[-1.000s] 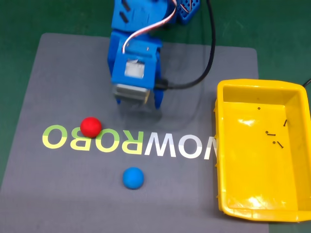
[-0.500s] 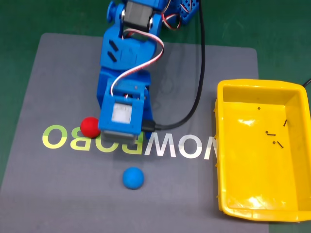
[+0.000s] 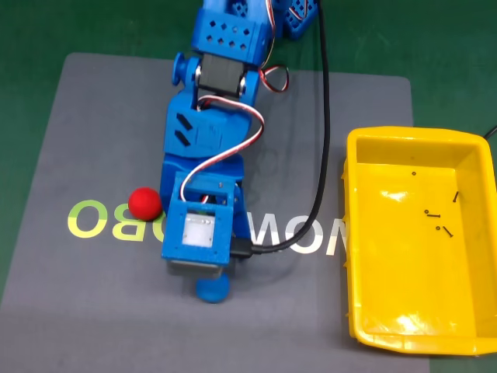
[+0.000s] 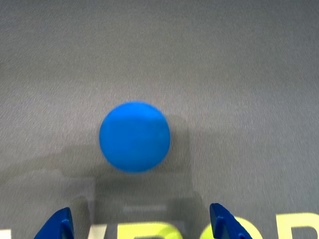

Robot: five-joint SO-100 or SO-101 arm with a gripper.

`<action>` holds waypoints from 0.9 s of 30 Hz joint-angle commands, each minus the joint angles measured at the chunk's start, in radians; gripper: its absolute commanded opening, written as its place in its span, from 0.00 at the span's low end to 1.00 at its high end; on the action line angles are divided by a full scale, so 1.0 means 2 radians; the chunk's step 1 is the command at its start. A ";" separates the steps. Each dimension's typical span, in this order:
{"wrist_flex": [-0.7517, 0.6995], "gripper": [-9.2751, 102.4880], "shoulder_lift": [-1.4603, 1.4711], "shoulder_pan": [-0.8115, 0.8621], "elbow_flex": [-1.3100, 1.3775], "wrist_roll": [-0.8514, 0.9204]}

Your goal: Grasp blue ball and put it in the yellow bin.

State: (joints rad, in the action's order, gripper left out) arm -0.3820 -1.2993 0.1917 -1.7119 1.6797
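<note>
Compared with half a second back, the blue arm (image 3: 210, 167) has reached further toward the near edge of the grey mat (image 3: 85, 124), so its head now covers the middle letters of the printed word and hangs right over the blue ball (image 3: 211, 290). Only the lower part of the ball pokes out below the arm in the fixed view, where before it sat fully in the open. The ball itself hasn't budged, and neither has the red ball (image 3: 144, 203), which sits just left of the arm on the lettering.

In the wrist view the blue ball (image 4: 134, 137) is a matte, smooth sphere resting on the finely textured grey mat, with a soft shadow below it. The pincer (image 4: 139, 224) is spread wide, its two blue plastic tips at the bottom edge, one on each side and both clear of the ball; it's holding nothing.

The yellow bin (image 3: 353, 233) is glossy plastic, rectangular with sloped walls and a raised rim, at the right edge of the mat, well apart from the ball. A few small dark screws (image 3: 435, 214) lie inside. A black cable (image 3: 322, 116) loops from the arm across the mat, and the green worktop (image 3: 31, 31) shows around it.
</note>
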 commanded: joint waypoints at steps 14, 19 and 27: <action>0.009 0.33 0.069 -0.018 0.117 -0.023; 0.009 0.29 0.083 -0.021 0.127 -0.030; 0.009 0.10 0.102 -0.018 0.143 -0.039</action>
State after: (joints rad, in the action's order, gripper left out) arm -0.3820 -1.0815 0.1580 -1.4956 1.6183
